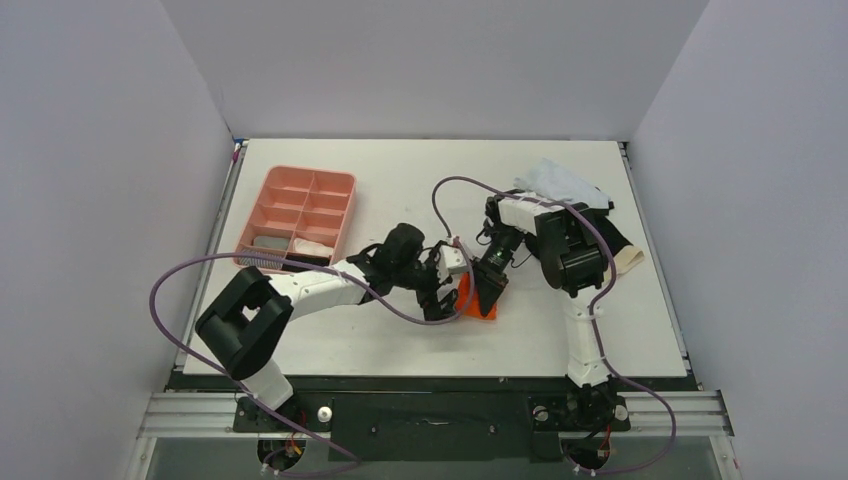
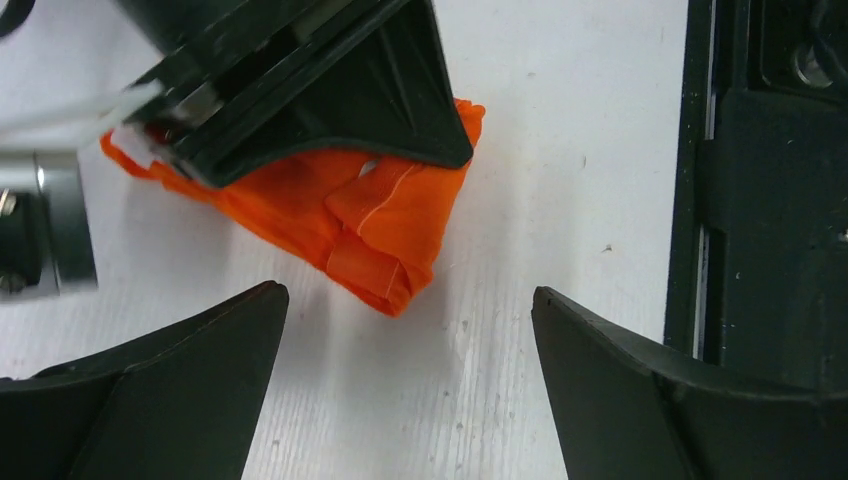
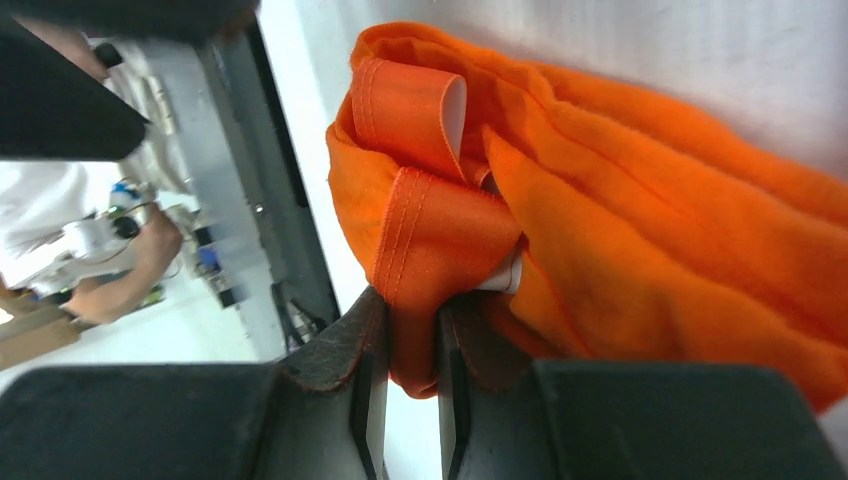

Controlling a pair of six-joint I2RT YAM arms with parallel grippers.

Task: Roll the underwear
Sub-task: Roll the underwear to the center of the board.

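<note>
My right gripper (image 3: pixel 405 335) is pinched shut on a folded hem of the bright orange soft cloth underwear (image 3: pixel 640 220), which lies bunched on the white table (image 2: pixel 560 150) just ahead of those fingers. My left gripper (image 2: pixel 408 295) hovers with jaws spread wide, holding nothing, the orange cloth just beyond its fingertips. The larger black garment with a beige waistband (image 1: pixel 622 248) lies well apart, behind my right arm.
</note>
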